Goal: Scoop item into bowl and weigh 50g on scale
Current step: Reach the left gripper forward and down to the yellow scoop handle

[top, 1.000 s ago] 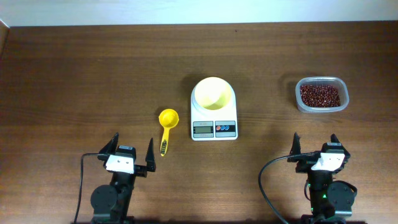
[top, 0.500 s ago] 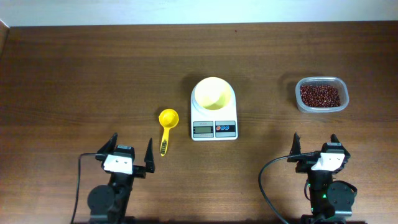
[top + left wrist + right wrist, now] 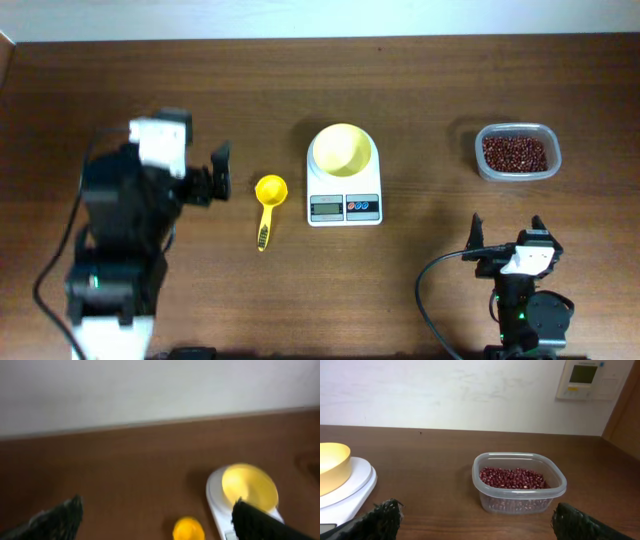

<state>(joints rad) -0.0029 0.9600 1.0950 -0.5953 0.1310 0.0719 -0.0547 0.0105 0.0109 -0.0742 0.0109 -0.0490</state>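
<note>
1. The left gripper [image 3: 157,506] is open wide and holds nothing. In its own camera, one dark finger shows in each bottom corner, far apart.
2. From above, the left arm looks blurry. Its gripper is over the table [image 3: 120,80], just to the left of the yellow scoop [image 3: 270,192], and does not touch it.
3. The yellow scoop lies flat on the table, between the left gripper and the scale [image 3: 345,208]. Its round cup is at the far end and its handle points to the near edge. The cup looks bare inside.
4. The scale sits in the middle of the table. Its grey screen and its red and blue buttons face the near edge. The numbers on the screen are too small to read.
5. The bowl [image 3: 343,150] sits on top of the scale, on the back part. Its yellow inside looks bare.
6. The beans [image 3: 512,478] are small and dark red-brown. They lie in a heap in the clear container [image 3: 520,492].
7. The clear container stands on the right side of the table, well apart from the scale and the bowl.
8. The right gripper [image 3: 506,225] is open wide and holds nothing. It sits low by the near edge, on the right side.
9. In the right wrist camera, the clear container is out in front, between the two dark fingers and well apart from them. The edge of the bowl and the scale show at the left.
10. A white box with a little screen [image 3: 582,377] hangs on the wall behind the table.
</note>
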